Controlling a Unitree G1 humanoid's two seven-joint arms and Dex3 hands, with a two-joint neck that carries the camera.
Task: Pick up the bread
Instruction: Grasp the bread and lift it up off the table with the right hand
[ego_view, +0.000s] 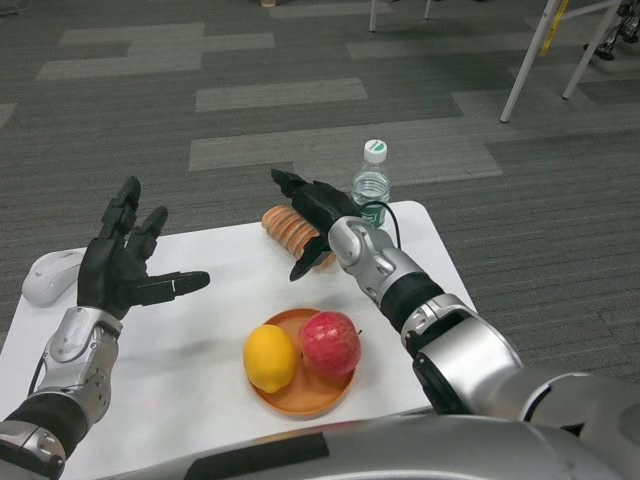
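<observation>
The right robot hand (312, 215) reaches forward and toward the middle of the white tabletop (200, 350), its silver forearm running up from the lower right corner of the view. Its black fingers (290, 182) stretch out over the far side of the bread (290, 230), while the thumb (307, 258) points down on the near side; the loaf sits between them. The hand is at the bread and partly covers it, but whether the fingers have closed on it or only bracket it cannot be told from this view. The bread, a ridged brown loaf, lies on the tabletop near its far edge, just left of the right wrist. The left robot hand (120, 265) is raised over the left part of the tabletop, palm turned inward, fingers spread and pointing up, thumb stretched out to the right; it holds nothing. An orange plate (300, 395) lies on the near middle of the tabletop and carries two fruits side by side and touching: a lemon (270, 358) on the left and a red apple (330, 343) on the right. A clear bottle (371, 183) with a white cap and green label stands upright near the far right edge, just behind the right robot hand. A white mouse (52, 277) lies at the left edge of the tabletop, behind the left robot hand. Grey carpet (250, 80) with paler stripes covers the floor beyond.
</observation>
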